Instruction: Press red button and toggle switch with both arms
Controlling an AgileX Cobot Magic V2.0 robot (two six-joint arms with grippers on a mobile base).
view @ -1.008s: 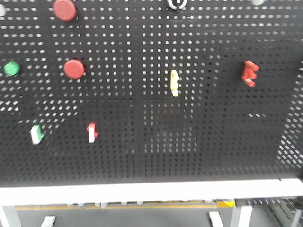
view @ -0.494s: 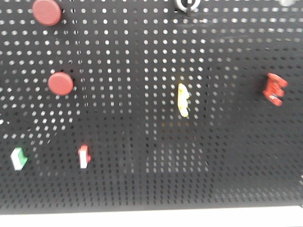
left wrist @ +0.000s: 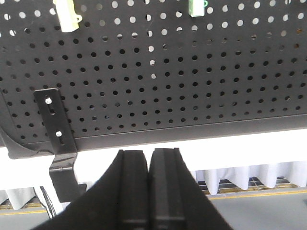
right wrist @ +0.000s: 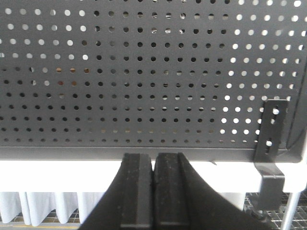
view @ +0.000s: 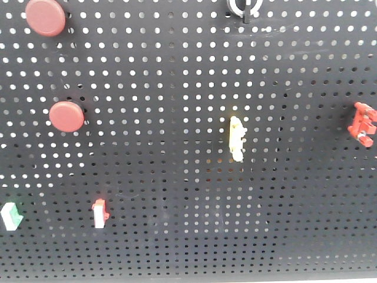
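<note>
The black perforated panel (view: pixel 177 236) stands upright and fills the front view. Neither claw shows in that view.

In its wrist view the left claw (left wrist: pixel 149 154) sits at 6 o'clock, fingers pressed flat together with nothing between them, below the panel's lower edge. The right claw (right wrist: pixel 153 156) is the same in its own view: closed, empty and low at 6 o'clock. A bracket (right wrist: pixel 272 134) lies at its 3 o'clock.

The red button (view: pixel 45 16) sits at 10 o'clock in the front view, hard against the top edge. A second button (view: pixel 66 116) lies toward 6 o'clock from it, well apart. I judge the dome stiff, smooth and sprung. It wants no grasp, just a square push on its centre with the closed fingertips, since off-centre they could slide off.

The yellow piece (view: pixel 237 138) is just right of centre. The rocker (view: pixel 100 213) is at 7 o'clock.

The toggle switch (view: pixel 244 7) is at 12 o'clock, cut by the frame edge, its lever seeming to point toward 6. It looks thin, hard and slick. It would be better nudged near its tip with a finger's flank than pinched.

There is no container in view.
</note>
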